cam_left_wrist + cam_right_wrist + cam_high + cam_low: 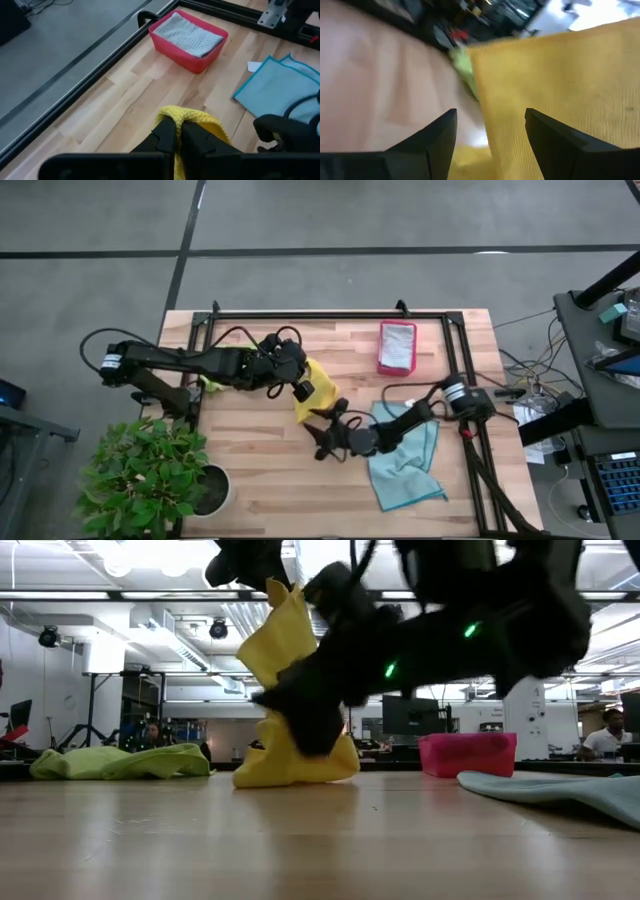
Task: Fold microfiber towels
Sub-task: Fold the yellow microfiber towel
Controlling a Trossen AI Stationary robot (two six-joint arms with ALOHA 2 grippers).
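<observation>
Yellow towel (pixel 316 387) hangs mid-counter, pinched at its top by the left gripper (pixel 303 390), jaws clamped shut on it; right gripper (pixel 327 430) sits just beside it, jaws half open, holding nothing.

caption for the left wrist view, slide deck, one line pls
Left claw shut on the yellow towel, lifted over the wooden table.

Yellow towel (pixel 192 120) in left claw (pixel 179 140)
</observation>
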